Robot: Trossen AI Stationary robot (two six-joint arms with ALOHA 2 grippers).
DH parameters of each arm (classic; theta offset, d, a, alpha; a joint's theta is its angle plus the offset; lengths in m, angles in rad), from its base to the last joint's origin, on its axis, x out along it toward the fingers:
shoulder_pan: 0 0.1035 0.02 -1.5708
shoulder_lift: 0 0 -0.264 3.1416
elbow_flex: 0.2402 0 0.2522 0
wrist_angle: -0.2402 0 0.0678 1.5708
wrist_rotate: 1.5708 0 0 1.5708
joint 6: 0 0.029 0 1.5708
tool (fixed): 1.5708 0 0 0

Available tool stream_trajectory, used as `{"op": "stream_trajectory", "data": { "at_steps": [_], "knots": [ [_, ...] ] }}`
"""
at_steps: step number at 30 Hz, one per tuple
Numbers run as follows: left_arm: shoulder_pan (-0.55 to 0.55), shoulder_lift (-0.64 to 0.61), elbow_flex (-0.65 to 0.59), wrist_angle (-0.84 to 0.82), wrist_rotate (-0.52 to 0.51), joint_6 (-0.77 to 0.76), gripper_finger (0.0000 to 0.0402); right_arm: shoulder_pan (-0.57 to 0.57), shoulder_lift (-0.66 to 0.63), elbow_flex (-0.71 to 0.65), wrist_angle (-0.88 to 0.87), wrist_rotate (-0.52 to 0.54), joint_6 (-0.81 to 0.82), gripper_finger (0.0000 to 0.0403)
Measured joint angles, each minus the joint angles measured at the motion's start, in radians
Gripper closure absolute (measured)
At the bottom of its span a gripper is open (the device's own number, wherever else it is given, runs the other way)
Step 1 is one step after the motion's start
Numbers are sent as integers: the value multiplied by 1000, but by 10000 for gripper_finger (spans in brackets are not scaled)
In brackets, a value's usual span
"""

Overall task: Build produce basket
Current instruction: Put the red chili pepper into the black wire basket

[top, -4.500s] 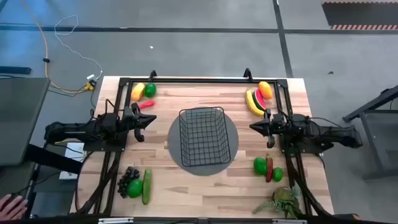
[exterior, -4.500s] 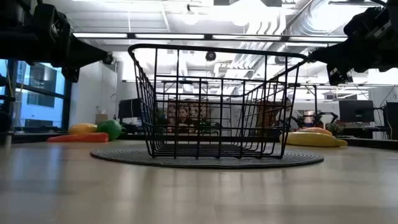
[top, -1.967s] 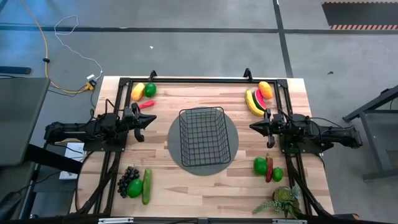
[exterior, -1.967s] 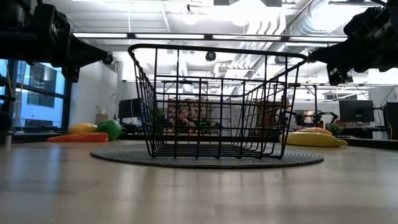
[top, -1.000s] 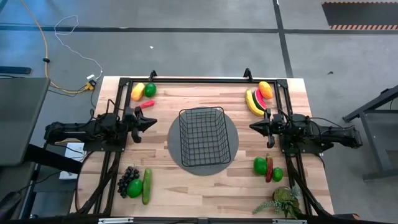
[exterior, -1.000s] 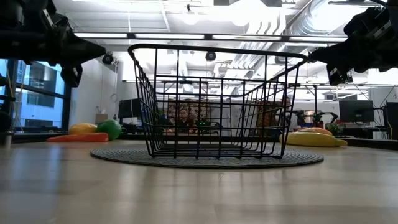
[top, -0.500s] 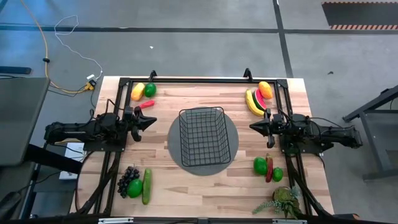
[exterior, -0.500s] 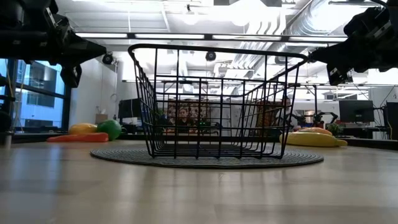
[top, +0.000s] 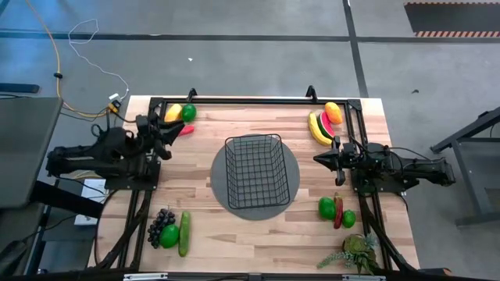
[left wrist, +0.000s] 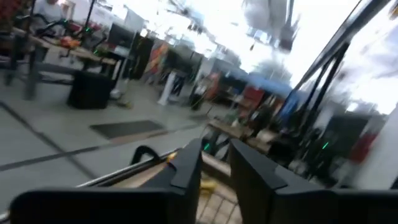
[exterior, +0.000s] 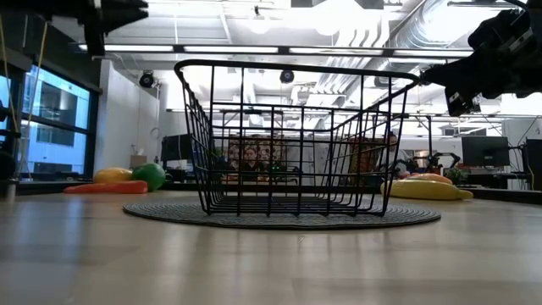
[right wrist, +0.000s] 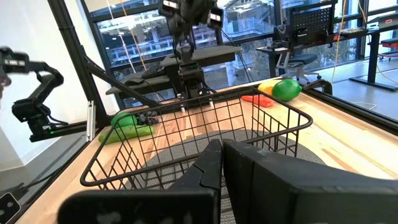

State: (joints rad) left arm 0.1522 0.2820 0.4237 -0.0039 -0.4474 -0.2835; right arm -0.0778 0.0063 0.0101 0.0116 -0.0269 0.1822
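A wooden table (top: 258, 234) stands on a grey floor; seen from above, the black wire basket (top: 254, 171) sits empty at its centre on a round grey mat (top: 221, 187). Produce lies in the four corners, none in the basket. The left gripper (top: 166, 129) hangs at the far left near a red chili (top: 185, 130), its fingers a little apart and holding nothing. The right gripper (top: 319, 158) waits right of the basket, fingers pressed together and empty. At table height, the basket stands upright on the mat. From the left wrist, a narrow gap shows between the two fingers (left wrist: 186, 167). From the right wrist, the closed fingers (right wrist: 211, 163) point at the basket's rim.
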Motion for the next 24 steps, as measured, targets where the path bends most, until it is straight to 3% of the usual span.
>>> {"op": "stream_trajectory", "data": {
  "at_steps": [4, 9, 14, 24],
  "knots": [
    [8, 128, 178, -156, -20, 67, 277, 0, 0, 0, 0, 0, 0, 402],
    [35, 222, 322, -191, 30, 130, 232, 0, 0, 0, 0, 0, 0, 402],
    [40, 236, 345, -185, 112, 138, 200, 0, 0, 0, 0, 0, 0, 402],
    [40, 238, 345, -195, 99, 148, 193, 0, 0, 0, 0, 0, 0, 402]
  ]
}}
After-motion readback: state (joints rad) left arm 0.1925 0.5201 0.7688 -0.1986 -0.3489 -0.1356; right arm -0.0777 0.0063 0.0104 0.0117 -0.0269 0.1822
